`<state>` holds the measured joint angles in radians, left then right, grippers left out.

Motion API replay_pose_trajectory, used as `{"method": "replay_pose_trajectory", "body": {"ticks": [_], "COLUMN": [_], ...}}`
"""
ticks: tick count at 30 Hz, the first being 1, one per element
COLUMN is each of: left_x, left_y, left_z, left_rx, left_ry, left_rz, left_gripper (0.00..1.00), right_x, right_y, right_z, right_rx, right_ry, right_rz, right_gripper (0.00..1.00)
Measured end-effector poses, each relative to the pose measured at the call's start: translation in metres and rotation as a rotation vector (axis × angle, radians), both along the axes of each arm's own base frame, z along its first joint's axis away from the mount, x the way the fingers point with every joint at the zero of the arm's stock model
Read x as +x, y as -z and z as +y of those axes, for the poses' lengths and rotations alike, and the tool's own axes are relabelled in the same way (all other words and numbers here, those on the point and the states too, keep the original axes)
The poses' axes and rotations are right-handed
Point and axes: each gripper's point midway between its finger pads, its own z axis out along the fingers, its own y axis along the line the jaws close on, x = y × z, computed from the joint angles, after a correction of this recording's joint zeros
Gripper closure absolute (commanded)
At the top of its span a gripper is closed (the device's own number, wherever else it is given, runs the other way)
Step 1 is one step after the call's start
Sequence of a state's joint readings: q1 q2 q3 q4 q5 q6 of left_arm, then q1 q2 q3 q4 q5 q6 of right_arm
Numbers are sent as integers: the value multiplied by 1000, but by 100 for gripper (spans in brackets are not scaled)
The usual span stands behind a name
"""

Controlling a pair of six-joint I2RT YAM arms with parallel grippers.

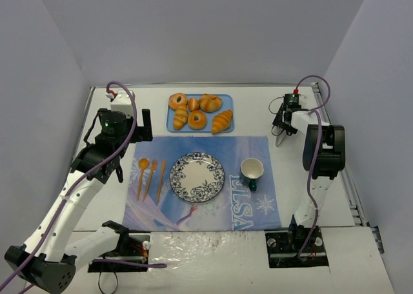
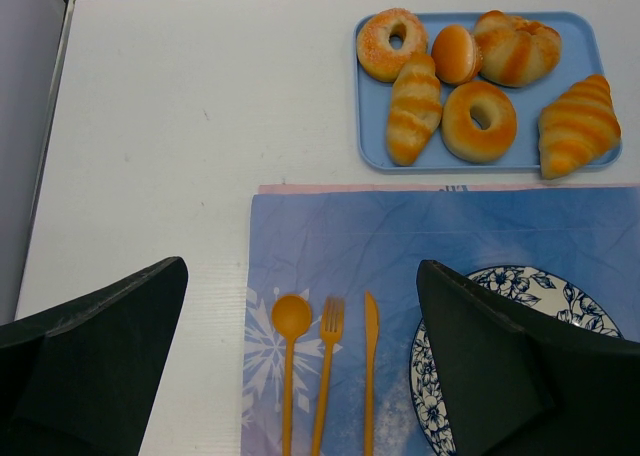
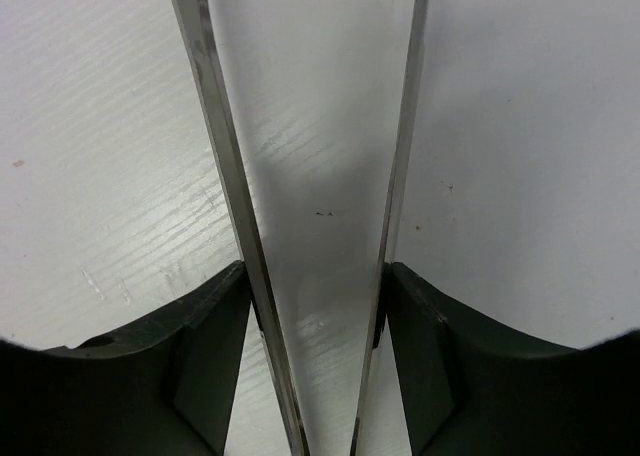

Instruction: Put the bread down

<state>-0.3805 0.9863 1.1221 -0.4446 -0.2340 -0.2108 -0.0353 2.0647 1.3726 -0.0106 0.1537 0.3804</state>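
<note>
Several breads lie on a blue tray (image 1: 210, 129) at the back: two ringed doughnuts, two croissants (image 1: 222, 120) and rolls. They also show on the tray (image 2: 372, 156) in the left wrist view, with one croissant (image 2: 578, 125) at its right end. A blue-patterned plate (image 1: 197, 176) sits bare on the blue placemat (image 1: 213, 149); its rim (image 2: 585, 296) shows by my left gripper's right finger. My left gripper (image 1: 139, 123) hangs open and empty above the mat's left edge (image 2: 300, 366). My right gripper (image 1: 284, 123) is shut on metal tongs (image 3: 228, 176), right of the tray, over bare table (image 3: 315, 306).
An orange spoon, fork (image 2: 330, 376) and knife lie left of the plate on the mat. A green-and-white cup (image 1: 251, 171) stands right of the plate. Grey walls close in the table on three sides.
</note>
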Motion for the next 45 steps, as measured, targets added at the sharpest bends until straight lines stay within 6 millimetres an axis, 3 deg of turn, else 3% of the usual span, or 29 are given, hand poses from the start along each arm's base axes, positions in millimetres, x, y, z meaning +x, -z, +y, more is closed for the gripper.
{"method": "replay_pose_trajectory", "body": {"ticks": [4, 13, 16, 23, 29, 40, 45], "left_x": [0, 0, 0, 0, 0, 0, 0], "left_y": [0, 0, 0, 0, 0, 0, 0], "left_z": [0, 0, 0, 0, 0, 0, 0], "left_rx": [0, 1, 1, 1, 1, 1, 1], "left_ry": [0, 0, 0, 0, 0, 0, 0], "left_rz": [0, 0, 0, 0, 0, 1, 0], "left_gripper": [3, 3, 3, 3, 3, 3, 3], "right_x": [1, -10, -14, -13, -24, -50, -59], "right_y": [0, -8, -29, -111, -147, -175, -178], "right_z": [0, 1, 3, 14, 54, 138, 171], "right_rx": [2, 3, 1, -19, -26, 32, 59], "right_ry": [3, 2, -3, -30, -125, -348, -431], "right_rz": [-9, -9, -38, -197, -246, -271, -268], "right_gripper": [61, 62, 62, 61, 61, 60, 60]}}
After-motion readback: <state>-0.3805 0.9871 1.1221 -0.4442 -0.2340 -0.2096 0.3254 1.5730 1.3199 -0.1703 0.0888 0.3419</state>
